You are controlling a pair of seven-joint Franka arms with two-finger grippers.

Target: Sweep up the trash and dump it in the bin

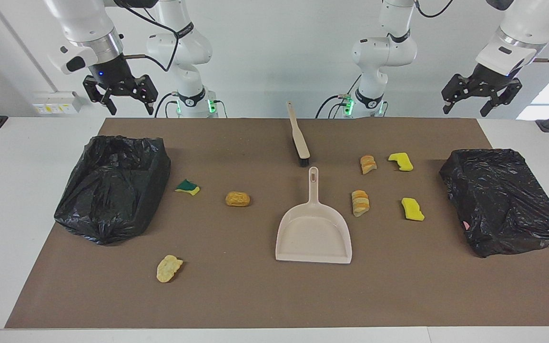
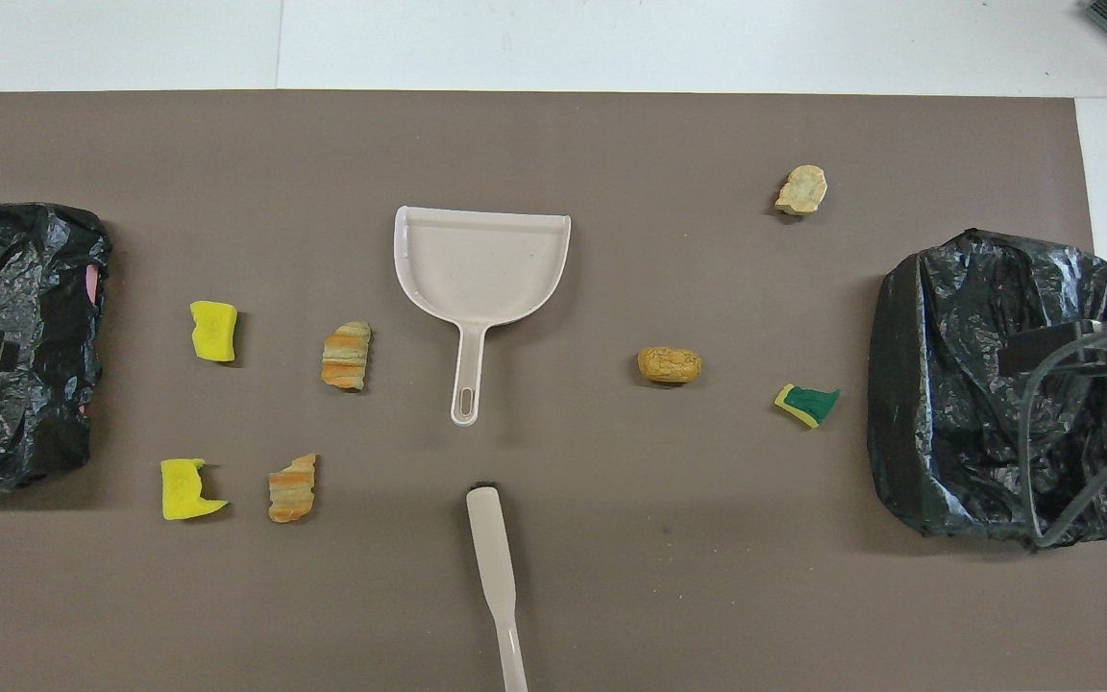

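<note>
Brown mat [image 1: 265, 295]: covers most of the white table [image 1: 17, 214]; everything below lies on it
Dustpan [image 1: 313, 233]: beige, flat at the middle of the mat, handle pointing toward the robots
Brush [image 1: 299, 136]: beige with black bristles, nearer to the robots than the dustpan, bristle end just beside the dustpan's handle tip, apart from it
Bin, right arm's end [image 1: 112, 188]: lined with a black bag, mouth open upward
Bin, left arm's end [image 1: 503, 200]: black bag draped over it
Trash near the left arm's end: two yellow sponge bits [image 1: 401, 162] [image 1: 412, 209] and two striped tan-orange bread-like lumps [image 1: 368, 164] [image 1: 360, 203], lying between the dustpan and that bin, all apart from each other
Trash near the right arm's end: green-and-yellow sponge piece [image 1: 188, 187] just beside the open bin; brown nugget-like lump [image 1: 237, 198] between it and the dustpan; pale lump [image 1: 168, 268] farthest from the robots
Trash overall: seven scraps, all on the mat, none in the dustpan or seen in a bin
Left gripper [image 1: 482, 101]: raised over the table's edge at the left arm's end, fingers spread, holding nothing
Right gripper [image 1: 121, 100]: raised over the table's edge near the open bin, fingers spread, holding nothing
</note>
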